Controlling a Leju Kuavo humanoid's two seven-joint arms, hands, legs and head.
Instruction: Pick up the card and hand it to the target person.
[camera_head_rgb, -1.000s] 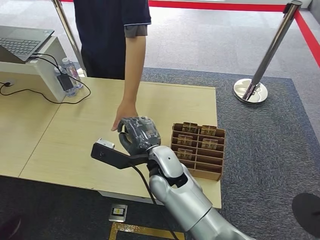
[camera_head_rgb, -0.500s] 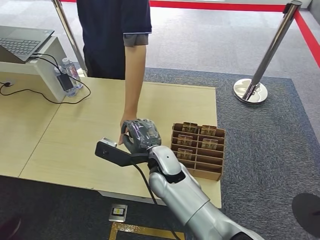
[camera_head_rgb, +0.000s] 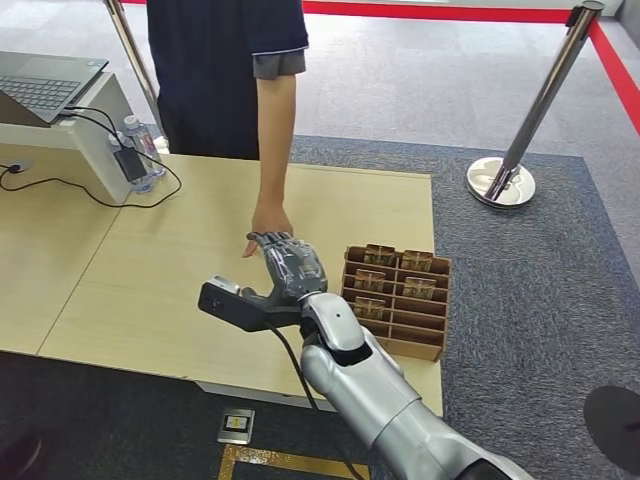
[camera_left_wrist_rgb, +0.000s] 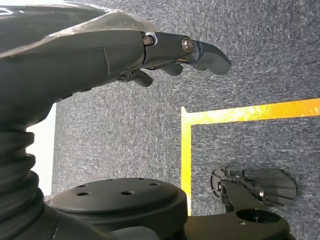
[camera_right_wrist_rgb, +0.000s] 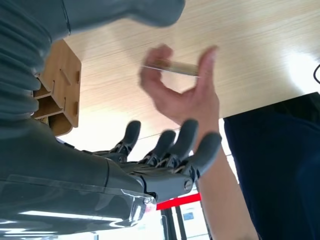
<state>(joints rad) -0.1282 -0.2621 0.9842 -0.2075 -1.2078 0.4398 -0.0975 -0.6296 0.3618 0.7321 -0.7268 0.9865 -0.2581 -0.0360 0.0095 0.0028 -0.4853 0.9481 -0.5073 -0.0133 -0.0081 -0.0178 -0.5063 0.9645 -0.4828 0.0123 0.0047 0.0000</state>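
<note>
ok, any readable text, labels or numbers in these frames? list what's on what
None can be read.
Cards in the wooden rack: printing too small to read.
Card in the person's hand: seen edge-on and blurred, no face visible.
Water bottle label: too small.
Laptop keys: too small.
Floor plate under the table edge: marking illegible.

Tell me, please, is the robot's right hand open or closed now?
Open: the right hand has its fingers spread and holds nothing, while the person's hand pinches the card.
</note>
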